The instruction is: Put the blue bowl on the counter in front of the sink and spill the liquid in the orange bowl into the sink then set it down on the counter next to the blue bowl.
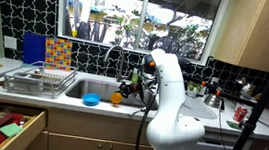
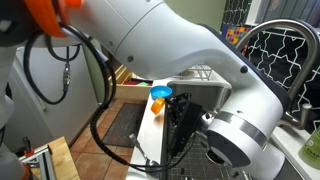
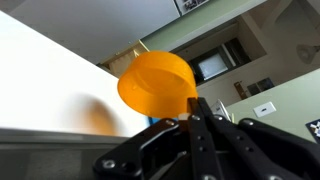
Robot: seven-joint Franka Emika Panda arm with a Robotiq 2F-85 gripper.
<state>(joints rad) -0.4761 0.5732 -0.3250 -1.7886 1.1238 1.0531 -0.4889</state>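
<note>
One blue bowl (image 1: pixel 91 100) sits on the desk (image 1: pixel 66 100) before the one sink (image 1: pixel 93 86); one orange bowl (image 3: pixel 155 82), tilted, has its rim clamped in the pincer (image 3: pixel 197 108).

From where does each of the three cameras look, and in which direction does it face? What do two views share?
An exterior view: stands in the room before the counter, faces the sink and window; shows most of the white arm.
An exterior view: sits close by the arm, looks along the counter front; arm links fill it.
Wrist view: on the wrist, looks past the gripper, shut on the orange bowl.
Shared: both exterior views show the blue bowl.
</note>
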